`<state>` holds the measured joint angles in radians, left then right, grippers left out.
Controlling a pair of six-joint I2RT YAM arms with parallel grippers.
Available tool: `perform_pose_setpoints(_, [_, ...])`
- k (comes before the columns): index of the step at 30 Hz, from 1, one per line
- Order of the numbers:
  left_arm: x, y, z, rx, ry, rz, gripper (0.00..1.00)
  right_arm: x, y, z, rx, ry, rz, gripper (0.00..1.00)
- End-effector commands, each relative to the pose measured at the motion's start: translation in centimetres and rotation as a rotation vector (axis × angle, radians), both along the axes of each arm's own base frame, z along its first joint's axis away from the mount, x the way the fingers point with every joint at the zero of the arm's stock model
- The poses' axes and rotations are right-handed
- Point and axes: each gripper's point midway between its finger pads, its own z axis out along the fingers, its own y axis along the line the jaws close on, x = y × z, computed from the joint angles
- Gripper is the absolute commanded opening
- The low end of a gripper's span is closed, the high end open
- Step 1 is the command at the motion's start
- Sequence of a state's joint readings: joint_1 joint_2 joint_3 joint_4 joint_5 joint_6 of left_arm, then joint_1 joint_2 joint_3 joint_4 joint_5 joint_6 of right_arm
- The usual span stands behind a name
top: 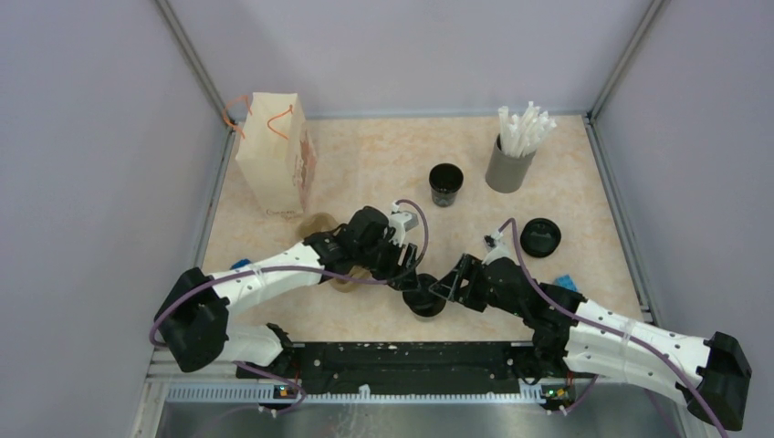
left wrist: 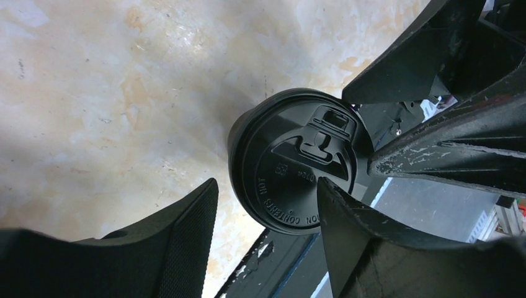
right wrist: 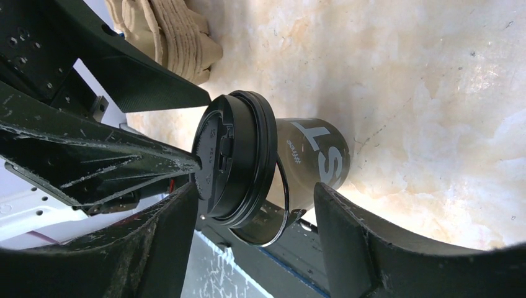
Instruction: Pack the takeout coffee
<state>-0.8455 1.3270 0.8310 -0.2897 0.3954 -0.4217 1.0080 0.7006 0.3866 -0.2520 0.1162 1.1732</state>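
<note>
We see the black coffee cup (right wrist: 310,161) standing upright on the marbled surface (top: 383,164), near its front edge and between the two arms. Its long axis is vertical and its mouth faces up. A black lid (left wrist: 298,161) sits on the cup, with its sip-hole side toward the right arm.

The left claw (left wrist: 267,181) is spread above the lid and grasps nothing, with one fingertip (left wrist: 335,205) at the lid's rim. The right claw (right wrist: 255,186) is released too. It is turned so that both fingers sit around lid height, and we cannot tell if either touches the cup.

Further back, a second black cup (top: 445,182) stands open, its inside too dark to judge. A grey holder (top: 507,169) is filled with white wrapped straws (top: 527,126). A brown paper bag (top: 274,155) with orange handles stands upright at the far left. A loose black lid (top: 540,237) lies to the right, and a tan cardboard stack (right wrist: 167,37) rests just behind the left arm.

The fitted lid reads "CONTENTS HOT". The cup shows large white letters "ST", and the smaller word beside them is unreadable, as is the bag's print.
</note>
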Motion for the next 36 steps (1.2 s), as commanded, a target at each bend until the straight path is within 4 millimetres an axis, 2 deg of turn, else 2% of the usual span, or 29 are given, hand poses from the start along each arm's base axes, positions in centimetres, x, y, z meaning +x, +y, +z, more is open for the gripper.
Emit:
perform_pose_setpoints(1, [-0.5, -0.8, 0.4, -0.048, -0.001, -0.03, 0.64, 0.3, 0.4, 0.7, 0.021, -0.036, -0.002, 0.66])
perform_pose_setpoints(11, [-1.4, -1.5, 1.1, -0.084, 0.004, -0.058, 0.55, 0.4, 0.3, 0.5, 0.01, -0.041, -0.001, 0.54])
perform_pose_setpoints(20, [-2.2, -1.7, 1.0, -0.092, 0.014, -0.079, 0.52, 0.2, -0.1, -0.1, -0.012, -0.036, -0.001, 0.47])
perform_pose_setpoints(28, [-2.7, -1.3, 0.9, -0.092, 0.008, -0.08, 0.6, -0.2, -0.7, -0.9, -0.032, -0.031, 0.007, 0.48])
perform_pose_setpoints(36, [-3.1, -1.3, 1.3, -0.114, 0.005, -0.095, 0.64, -0.9, -0.3, -0.2, -0.02, -0.043, 0.067, 0.5])
